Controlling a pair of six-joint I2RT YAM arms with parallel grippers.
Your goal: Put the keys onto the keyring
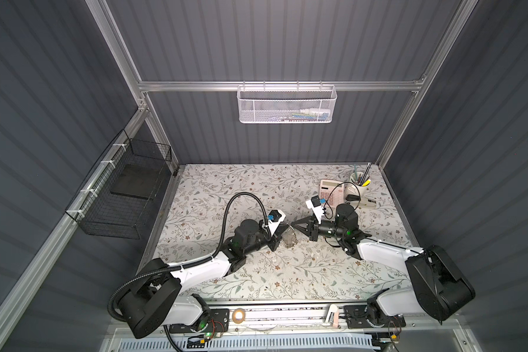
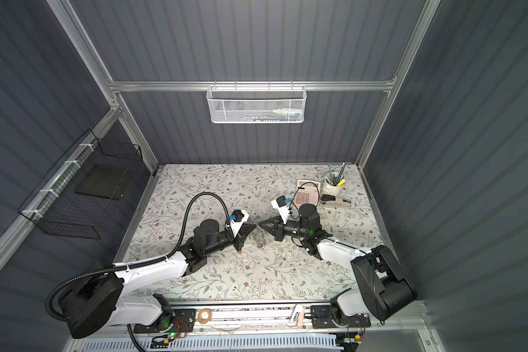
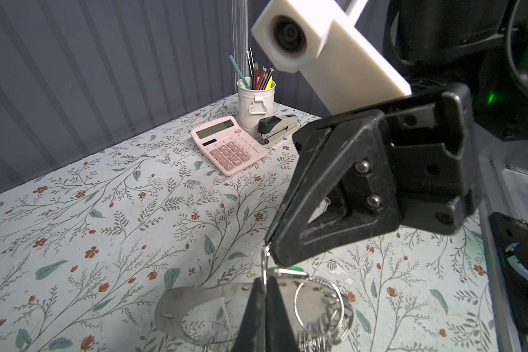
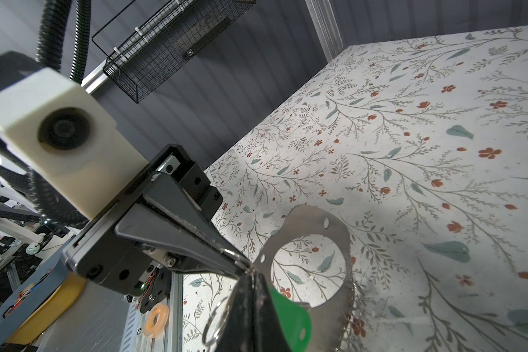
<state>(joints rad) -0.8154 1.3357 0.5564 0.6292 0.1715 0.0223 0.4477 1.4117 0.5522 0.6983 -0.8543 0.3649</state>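
While the left pincer clamps the keyring, keep it still. Clamping the keyring's wire, the right pincer should thread slowly.

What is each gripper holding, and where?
Left gripper: the keyring, at its rim. Right gripper: apparently the keyring's wire, near the left fingertips; exact contact hidden.

At the table's far right corner, a pink calculator, a white pencil cup and a stapler sit close together. A white mesh basket hangs on the back wall, and a black wire basket on the left wall.
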